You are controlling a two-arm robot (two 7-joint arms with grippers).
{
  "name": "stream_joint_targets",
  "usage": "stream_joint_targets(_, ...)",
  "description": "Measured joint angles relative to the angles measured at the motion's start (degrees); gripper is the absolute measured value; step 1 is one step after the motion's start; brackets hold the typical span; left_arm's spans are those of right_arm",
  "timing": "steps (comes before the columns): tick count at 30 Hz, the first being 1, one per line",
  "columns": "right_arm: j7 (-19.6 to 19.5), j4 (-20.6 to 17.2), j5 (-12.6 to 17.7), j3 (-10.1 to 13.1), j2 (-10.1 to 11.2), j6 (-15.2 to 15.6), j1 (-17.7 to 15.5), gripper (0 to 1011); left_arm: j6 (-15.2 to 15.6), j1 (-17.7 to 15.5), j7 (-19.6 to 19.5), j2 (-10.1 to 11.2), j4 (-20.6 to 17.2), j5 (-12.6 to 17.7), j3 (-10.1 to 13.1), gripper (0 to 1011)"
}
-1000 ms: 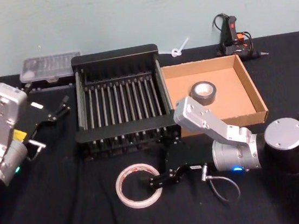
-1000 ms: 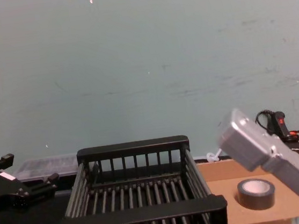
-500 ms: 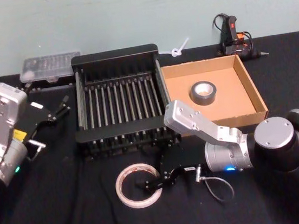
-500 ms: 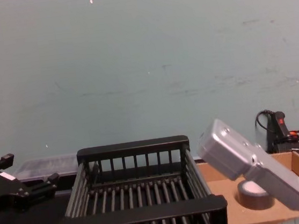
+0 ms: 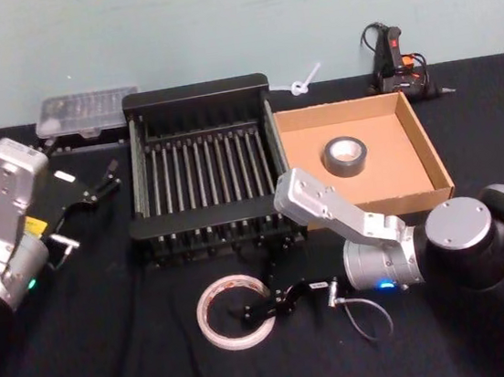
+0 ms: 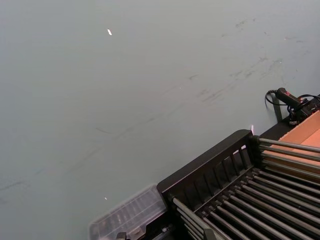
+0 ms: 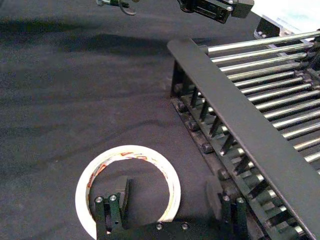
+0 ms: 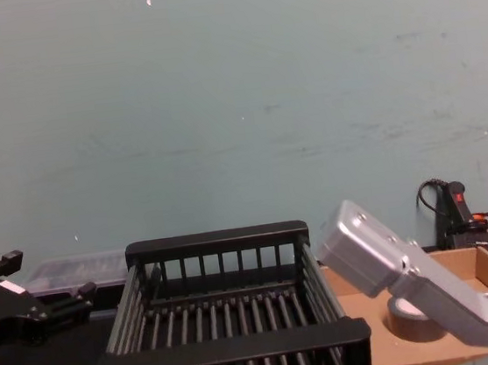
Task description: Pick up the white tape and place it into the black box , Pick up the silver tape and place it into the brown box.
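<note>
- Black cloth covers the bench [image 5: 116,352], which backs onto a pale green wall.
- At the near edge of the cloth the right gripper [image 5: 259,308] is low over the white tape [image 5: 235,312]. Its fingers [image 7: 116,200] are spread: one sits inside the ring's hole, the other outside the band on the crate side, so the crate-side wall of the ring lies between them, not yet pinched.
- This white tape lies flat on the cloth, a thin wide ring with red marks on its face, just in front of the black box [image 5: 204,171], whose slatted floor holds nothing.
- In my judgement, closing on that band and lifting over the near rim comes next; the right arm is far nearer.
- Already in the brown box [image 5: 423,140], the silver tape [image 5: 344,155] lies flat.
- Off to the left of the crate the left gripper [image 5: 95,185] hangs idle, fingers apart.
</note>
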Motion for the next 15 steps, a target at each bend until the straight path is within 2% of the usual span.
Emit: stream_joint_targets(15, -0.7, 0.2, -0.1, -0.1, 0.0, 0.8, 0.1, 1002, 0.0, 0.0, 0.0, 0.0, 0.0, 0.0, 0.0, 1001)
